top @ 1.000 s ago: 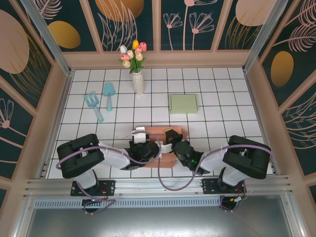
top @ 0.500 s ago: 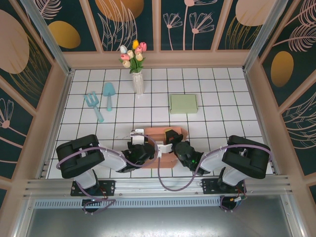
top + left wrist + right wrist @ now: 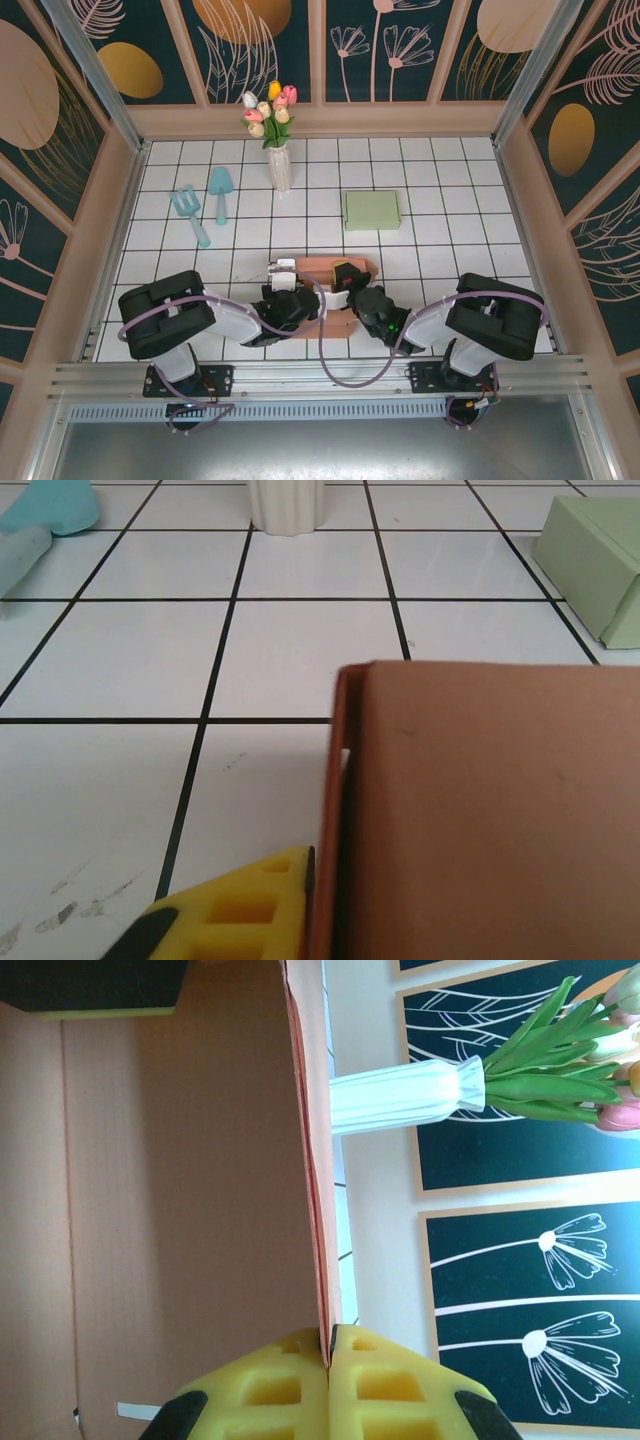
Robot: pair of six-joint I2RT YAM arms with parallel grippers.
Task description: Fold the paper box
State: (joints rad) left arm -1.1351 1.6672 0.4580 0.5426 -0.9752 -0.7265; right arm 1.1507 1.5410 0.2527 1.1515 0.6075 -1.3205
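Note:
The brown paper box sits near the front centre of the tiled table, between the two arms. My left gripper is at its left side. In the left wrist view one yellow finger presses flat against the outside of a thin upright wall of the paper box; the other finger is hidden behind the broad brown panel. My right gripper is at the box's right part. Its two yellow fingertips are shut on the edge of an upright wall of the paper box.
A white vase of tulips stands at the back, with a flat green box to its right and a teal shovel and fork to its left. Tall walls enclose the table at the back and sides.
The left gripper has stayed in place against the box and its jaws have narrowed. The right gripper and the box have barely moved.

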